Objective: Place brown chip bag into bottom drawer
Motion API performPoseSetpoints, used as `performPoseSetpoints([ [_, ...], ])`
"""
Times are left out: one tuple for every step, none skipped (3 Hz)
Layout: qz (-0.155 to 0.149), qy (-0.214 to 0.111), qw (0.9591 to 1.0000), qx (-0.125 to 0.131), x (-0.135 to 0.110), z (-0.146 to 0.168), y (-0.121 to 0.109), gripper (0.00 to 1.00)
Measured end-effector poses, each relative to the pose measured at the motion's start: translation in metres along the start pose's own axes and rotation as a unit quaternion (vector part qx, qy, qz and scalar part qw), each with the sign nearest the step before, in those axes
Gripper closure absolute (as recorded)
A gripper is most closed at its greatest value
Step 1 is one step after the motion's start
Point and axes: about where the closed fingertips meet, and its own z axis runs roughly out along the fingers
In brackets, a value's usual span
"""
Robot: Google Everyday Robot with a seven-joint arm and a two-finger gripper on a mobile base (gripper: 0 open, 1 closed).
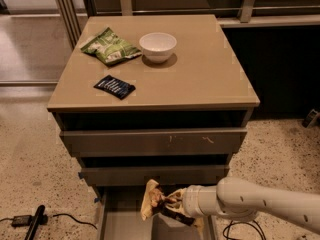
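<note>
The brown chip bag (156,202), crumpled dark brown with yellow ends, hangs in my gripper (172,206) just above the open bottom drawer (120,221), a shallow grey tray pulled out below the two closed drawer fronts. My white arm (250,206) reaches in from the lower right. The gripper is shut on the bag's right part, and the bag hides most of it. The bag's yellow end points up and left, close under the middle drawer front (150,175).
On the cabinet top (200,79) lie a green-and-white bag (110,46), a white bowl (158,46) and a small black-blue packet (114,86). A black cable and plug (30,220) lie on the speckled floor at the lower left. Metal railings stand behind.
</note>
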Motion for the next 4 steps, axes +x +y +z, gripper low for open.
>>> performPoseSetpoints([
  [0.000, 0.000, 1.0000, 0.000, 0.000, 0.000, 0.000, 1.00],
  [0.005, -0.008, 0.9999, -0.012, 0.003, 0.011, 0.006, 1.00],
  [0.015, -0.018, 0.9995, -0.021, 0.020, 0.044, 0.010, 1.00],
  [0.035, -0.039, 0.9983, -0.028, 0.045, 0.080, 0.018, 1.00],
])
